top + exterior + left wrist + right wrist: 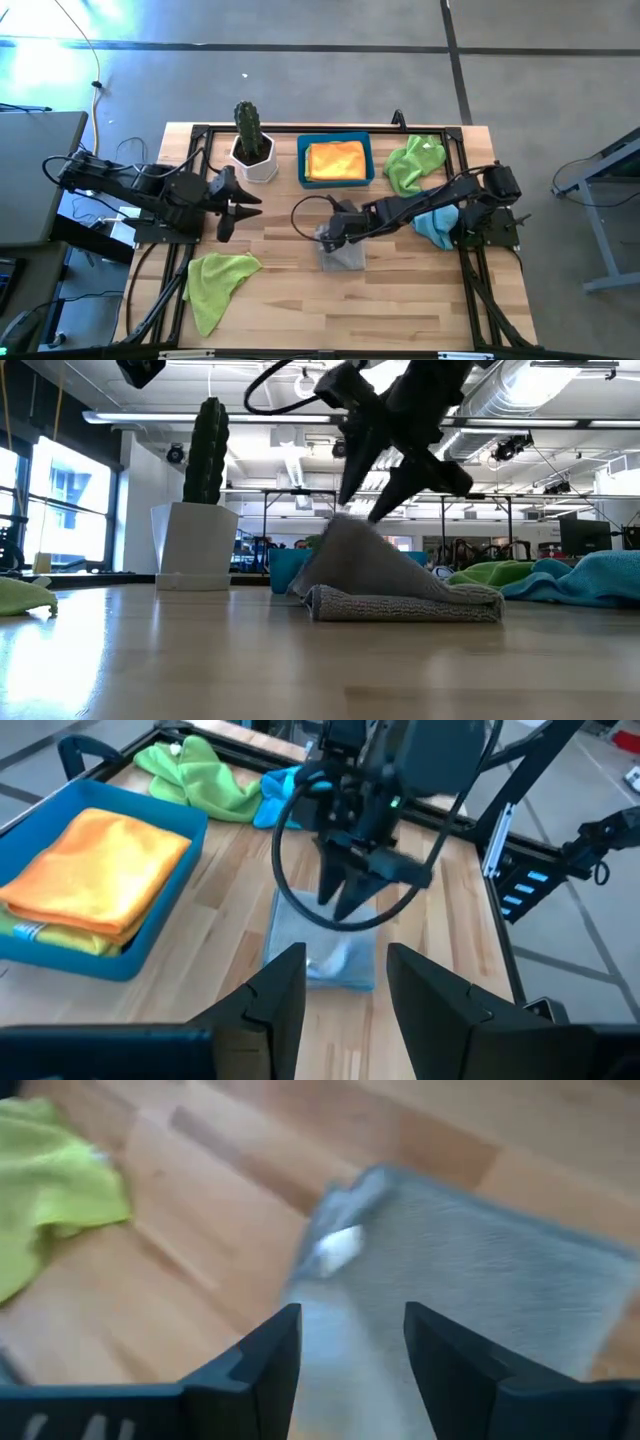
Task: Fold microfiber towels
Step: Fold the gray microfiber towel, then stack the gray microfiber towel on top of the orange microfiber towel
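A grey towel (pixel 343 256) lies folded on the table's middle, resting on its lower layers, with one flap (pixel 345 545) raised at one end. My right gripper (pixel 350 1350) stands open just above that flap (pixel 340 1230), fingers slanting down, and I see no touch. My left gripper (pixel 345 998) hangs open over the table's left part (pixel 232 207), facing the grey towel (pixel 320 950). A lime green towel (pixel 215 280) lies crumpled near the front left. Another green towel (pixel 413 162) and a light blue one (pixel 438 228) lie at the right. An orange towel (pixel 335 160) lies folded in the blue bin (pixel 300 162).
A cactus in a white pot (pixel 250 145) stands at the far left of centre, beside the blue bin. A black frame (pixel 200 130) runs along the table's edges. Bare wood lies toward the near edge (pixel 380 310). A black cable (pixel 290 870) loops above my right gripper.
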